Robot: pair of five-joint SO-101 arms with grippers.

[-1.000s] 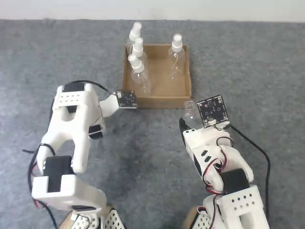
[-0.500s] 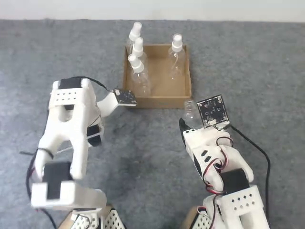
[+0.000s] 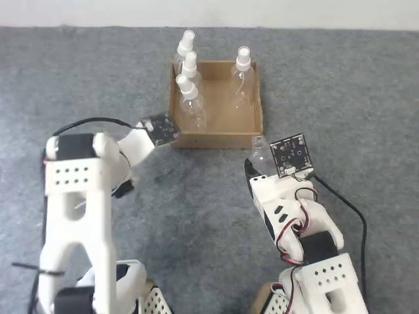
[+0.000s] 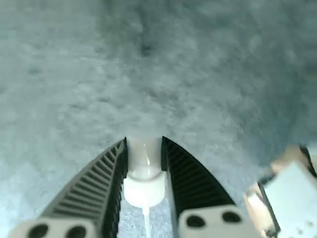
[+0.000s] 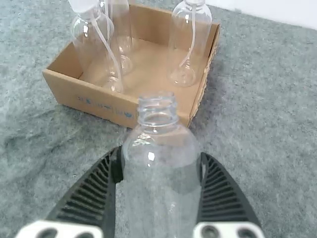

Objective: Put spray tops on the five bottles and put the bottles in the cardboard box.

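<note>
Standing just beyond the two arms, the cardboard box point(image 3: 216, 139) looks stiff enough to take light loads; four capped bottles point(image 3: 243, 78) stand at it, at least three of them inside. Just in front of its near wall, the open bottle point(image 5: 158, 148) sits upright in the right gripper point(image 5: 158, 161), whose jaws clamp its wide body. It is probably thin, empty plastic: light, slick and easily dented, so it is best held below the shoulder with the neck left free. The spray top point(image 4: 143, 186) is small and hard. The left gripper point(image 4: 143, 144) pinches its head in narrow jaws, and the dip tube point(image 4: 146, 220) looks thin and bendable.
</note>
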